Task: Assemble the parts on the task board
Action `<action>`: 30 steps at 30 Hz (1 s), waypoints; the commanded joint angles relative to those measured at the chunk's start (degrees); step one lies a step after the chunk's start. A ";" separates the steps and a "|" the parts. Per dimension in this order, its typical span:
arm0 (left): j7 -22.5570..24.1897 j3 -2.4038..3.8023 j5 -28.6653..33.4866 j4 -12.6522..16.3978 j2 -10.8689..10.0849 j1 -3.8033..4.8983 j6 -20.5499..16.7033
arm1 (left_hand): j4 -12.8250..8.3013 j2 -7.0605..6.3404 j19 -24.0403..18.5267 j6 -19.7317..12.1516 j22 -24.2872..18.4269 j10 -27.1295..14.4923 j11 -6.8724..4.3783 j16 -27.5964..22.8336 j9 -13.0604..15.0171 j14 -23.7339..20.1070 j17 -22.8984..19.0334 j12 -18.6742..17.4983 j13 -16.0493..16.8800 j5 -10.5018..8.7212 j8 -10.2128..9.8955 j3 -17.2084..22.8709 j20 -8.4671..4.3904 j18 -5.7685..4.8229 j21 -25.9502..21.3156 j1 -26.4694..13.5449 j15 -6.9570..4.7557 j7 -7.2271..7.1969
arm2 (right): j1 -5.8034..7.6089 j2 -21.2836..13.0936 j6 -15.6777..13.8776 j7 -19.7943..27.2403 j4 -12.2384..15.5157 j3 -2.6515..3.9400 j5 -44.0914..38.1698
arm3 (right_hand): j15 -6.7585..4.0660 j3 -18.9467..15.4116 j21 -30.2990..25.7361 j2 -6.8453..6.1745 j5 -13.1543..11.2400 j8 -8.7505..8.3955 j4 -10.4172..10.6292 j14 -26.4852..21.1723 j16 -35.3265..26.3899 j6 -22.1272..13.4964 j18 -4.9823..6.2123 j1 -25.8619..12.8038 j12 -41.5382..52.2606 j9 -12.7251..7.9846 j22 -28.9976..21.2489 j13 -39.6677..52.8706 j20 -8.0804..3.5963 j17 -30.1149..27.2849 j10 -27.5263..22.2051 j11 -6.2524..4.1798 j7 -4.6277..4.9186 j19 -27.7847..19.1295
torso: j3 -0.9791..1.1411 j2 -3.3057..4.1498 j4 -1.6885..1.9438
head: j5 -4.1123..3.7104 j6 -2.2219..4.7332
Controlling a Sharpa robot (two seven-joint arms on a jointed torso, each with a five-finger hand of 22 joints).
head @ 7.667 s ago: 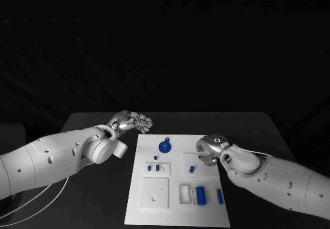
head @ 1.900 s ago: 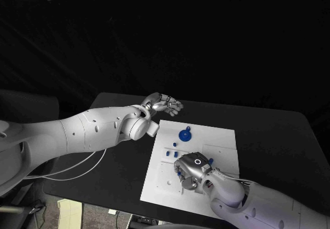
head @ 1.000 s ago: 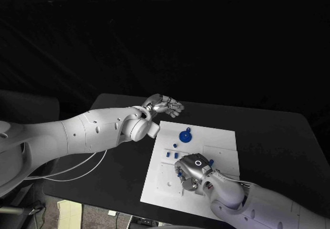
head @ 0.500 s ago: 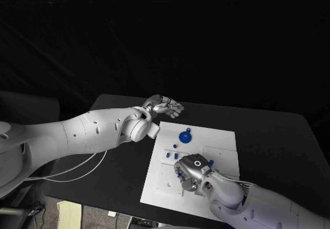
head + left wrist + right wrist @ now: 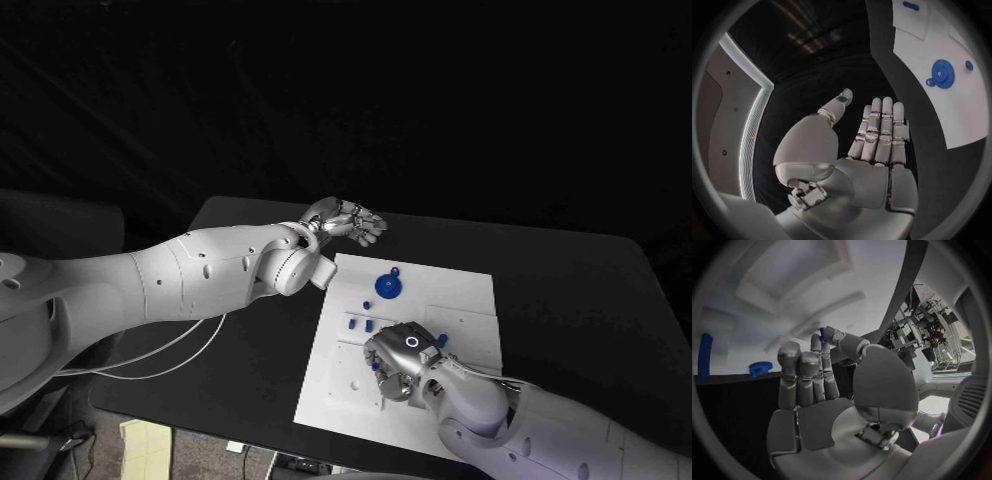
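The white task board [image 5: 450,288] lies in the middle of the black table. On its far part sits a blue gear [image 5: 388,285], with small blue pieces [image 5: 361,323] nearer to me. My right hand [image 5: 404,362] hovers low over the board's near middle. In the right wrist view its thumb and a finger pinch a small blue part [image 5: 822,333] over the board [image 5: 767,300], with the gear [image 5: 761,369] and a blue bar [image 5: 704,355] off to one side. My left hand [image 5: 343,220] hangs over the table beyond the board's far left corner, its fingers [image 5: 879,130] straight and holding nothing.
The left wrist view has the board [image 5: 967,110] with the gear [image 5: 942,73] and a small blue piece [image 5: 911,6]. Bare black table [image 5: 577,290] lies right of the board. A white cable [image 5: 159,360] hangs under the left arm.
The camera has shifted since the earliest frame. Since then my right hand has gone from the board's right side to its near middle. Over the last second nothing visibly moved.
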 commanded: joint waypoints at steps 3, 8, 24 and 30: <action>0.22 0.06 0.35 0.03 0.15 0.08 0.34 | 0.17 -0.10 -0.17 -0.31 0.06 -0.39 0.17 -0.25 -0.05 0.33 0.10 -0.26 -0.08 0.02 0.22 -0.12 0.30 0.62 -0.29 -0.53 0.02 -0.06 | -0.15 0.15 2.27 0.60 -0.03 -0.11 0.62 | -0.13 0.32 0.22 0.33 -0.03 0.14 -0.18 -0.28 0.07 0.10 4.86 -0.11 0.08 0.08 1.16 0.02 -0.46 0.07 4.08 0.29 0.14 -0.04 | 0.00 -0.01 0.00 | -0.04 -0.09; 0.23 0.06 0.35 0.05 0.13 0.08 0.29 | 0.16 -0.10 -0.17 -0.32 0.06 -0.40 0.17 -0.28 -0.06 0.34 0.13 -0.26 -0.09 0.02 0.22 -0.11 0.30 0.62 -0.29 -0.53 0.02 -0.05 | -0.14 0.25 2.29 0.68 -0.22 -0.11 0.98 | -0.13 0.31 0.23 0.37 -0.03 0.12 -0.23 -0.29 0.05 0.07 4.86 -0.18 0.03 0.09 1.15 0.05 -0.45 0.07 4.05 0.30 0.14 -0.08 | 0.01 -0.01 -0.01 | -0.07 -0.09; 0.31 0.05 0.35 0.09 -0.02 0.08 0.07 | 0.12 -0.13 -0.17 -0.34 0.08 -0.39 0.17 -0.37 -0.07 0.37 0.22 -0.25 -0.09 0.02 0.23 -0.08 0.30 0.63 -0.31 -0.49 0.01 -0.06 | 0.34 0.10 1.34 2.43 -0.99 -0.13 6.82 | 3.08 -5.63 -0.04 -2.11 0.60 -4.70 -3.16 -0.63 -0.78 -7.82 4.85 -5.16 -5.64 -2.05 1.00 -1.74 0.49 -0.33 -4.32 3.65 3.62 -1.43 | 0.03 -0.01 -0.01 | -0.22 -0.02; 0.39 0.05 0.36 0.14 -0.16 0.09 -0.20 | 0.14 -0.04 -0.16 -0.28 0.10 -0.36 0.16 -0.42 -0.05 0.42 0.29 -0.23 -0.09 0.03 0.28 -0.03 0.30 0.63 -0.31 -0.47 0.01 -0.08 | 0.50 -0.44 -0.23 2.54 -0.27 -0.12 7.86 | 4.53 -8.09 -1.11 -2.13 3.17 -5.79 -3.93 -0.96 -1.35 -10.16 4.86 -6.36 -7.80 -2.92 0.34 -3.55 1.25 -0.78 -7.28 5.10 4.74 -1.77 | 0.03 0.01 0.00 | -0.23 -0.02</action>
